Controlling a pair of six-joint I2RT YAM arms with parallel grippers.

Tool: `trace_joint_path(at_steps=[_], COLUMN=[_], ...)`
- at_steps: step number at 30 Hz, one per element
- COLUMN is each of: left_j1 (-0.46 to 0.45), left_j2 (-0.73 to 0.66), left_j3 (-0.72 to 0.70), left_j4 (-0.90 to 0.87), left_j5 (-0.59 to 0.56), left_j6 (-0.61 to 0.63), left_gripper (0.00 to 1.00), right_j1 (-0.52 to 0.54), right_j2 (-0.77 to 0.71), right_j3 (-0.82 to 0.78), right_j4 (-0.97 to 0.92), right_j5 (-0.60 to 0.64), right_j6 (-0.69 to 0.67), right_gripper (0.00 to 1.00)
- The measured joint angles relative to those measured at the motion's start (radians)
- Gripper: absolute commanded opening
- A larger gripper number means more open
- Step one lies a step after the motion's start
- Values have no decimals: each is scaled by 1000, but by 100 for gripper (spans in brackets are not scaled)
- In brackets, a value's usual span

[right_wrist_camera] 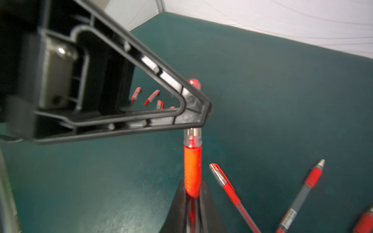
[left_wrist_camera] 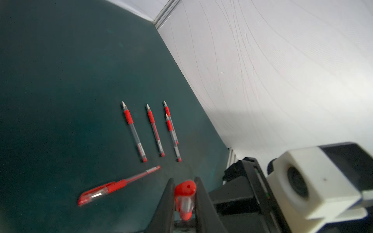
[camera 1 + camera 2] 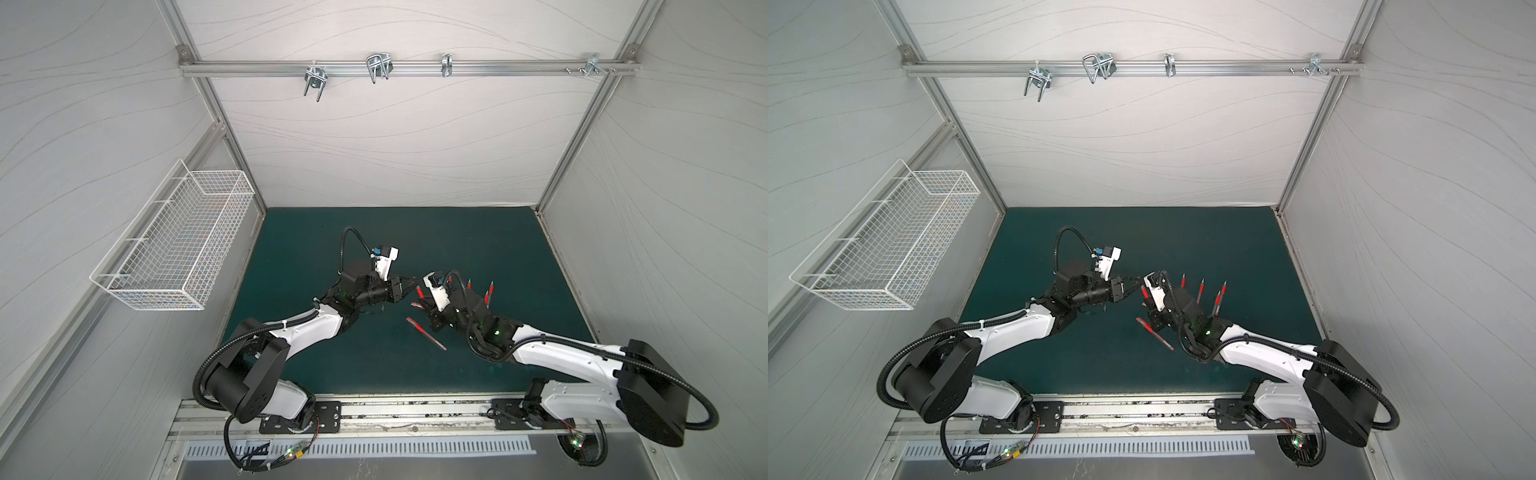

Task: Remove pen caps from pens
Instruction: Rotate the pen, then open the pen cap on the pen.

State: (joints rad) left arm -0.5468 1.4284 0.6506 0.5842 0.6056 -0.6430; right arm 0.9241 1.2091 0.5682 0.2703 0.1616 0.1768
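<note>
In the right wrist view my right gripper (image 1: 192,189) is shut on a pen (image 1: 192,171), holding it at the lower end of its red grip. The pen's cap (image 2: 184,197) sits between the fingers of my left gripper (image 2: 184,181), which press on both its sides. In both top views the two grippers meet at mid-mat, left gripper (image 3: 409,286) facing the held pen (image 3: 420,291). A capped pen (image 2: 119,184) lies on the mat beside them. Several uncapped pens (image 2: 134,132) lie in a row further right. Several loose pen caps (image 1: 152,96) lie behind the left finger.
The dark green mat (image 3: 311,232) is walled in by white panels at the back and on both sides. A white wire basket (image 3: 174,237) hangs on the left wall. Metal hooks hang from the rail (image 3: 378,68) on the back wall.
</note>
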Motion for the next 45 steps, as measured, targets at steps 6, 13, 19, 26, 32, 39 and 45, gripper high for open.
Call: trace_joint_path(at_steps=[6, 13, 19, 26, 32, 39, 45], left_j1=[19, 64, 68, 68, 68, 68, 68], left_j2=[1, 37, 42, 47, 64, 81, 95], left_j3=[-8, -39, -45, -46, -46, -46, -46], left_j4=[30, 128, 169, 200, 222, 246, 260], left_j5=[18, 59, 83, 101, 121, 138, 153], left_j6=[-25, -75, -87, -93, -94, -94, -94], left_gripper=[35, 36, 35, 28, 28, 28, 28], right_j1=[-132, -230, -240, -246, -272, -277, -277], right_j2=[-14, 37, 106, 120, 141, 156, 157], right_j3=[-31, -48, -45, -44, -43, -43, -43], right_j4=[44, 135, 166, 204, 249, 273, 286], right_j5=[-210, -496, -636, -715, -748, -772, -773], right_j6=[45, 114, 151, 177, 223, 254, 270], right_gripper=[0, 0, 0, 0, 0, 0, 0])
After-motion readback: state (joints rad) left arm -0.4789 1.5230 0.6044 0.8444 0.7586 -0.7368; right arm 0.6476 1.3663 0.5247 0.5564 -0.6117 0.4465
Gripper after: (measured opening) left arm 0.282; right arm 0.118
